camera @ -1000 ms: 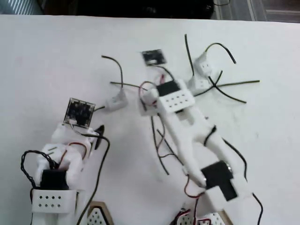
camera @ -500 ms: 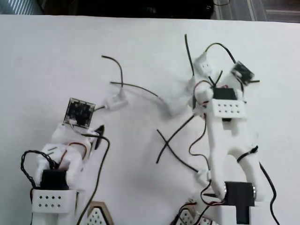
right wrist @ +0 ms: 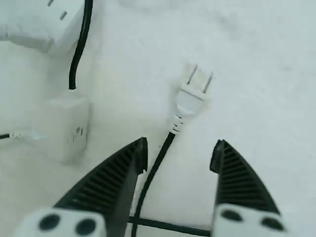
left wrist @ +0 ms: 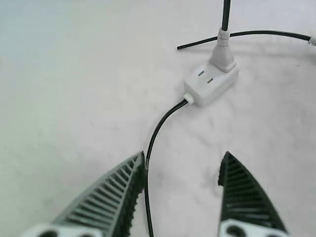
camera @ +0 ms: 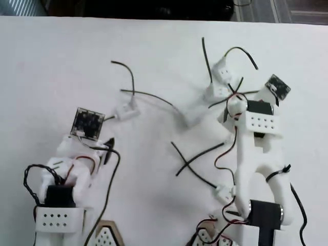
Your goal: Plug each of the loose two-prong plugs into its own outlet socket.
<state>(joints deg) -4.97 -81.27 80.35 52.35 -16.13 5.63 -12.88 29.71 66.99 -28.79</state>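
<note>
The right gripper (right wrist: 178, 153) hangs open just short of the loose plug (right wrist: 194, 91), which lies flat on the table (right wrist: 276, 59) near a socket (right wrist: 68, 127); light, rigid and probably slippery, it seems best pinched across its white body, not the limp cord (right wrist: 157, 165).

My jaws stand spread apart over the white desk (right wrist: 256, 59). A plug (right wrist: 194, 94) lies just past their tips, prongs pointing away from me, its black cord (right wrist: 155, 170) running back between them. A socket (right wrist: 69, 126) sits beside the plug, not touching it, and a second socket (right wrist: 42, 22) lies farther off.
</note>
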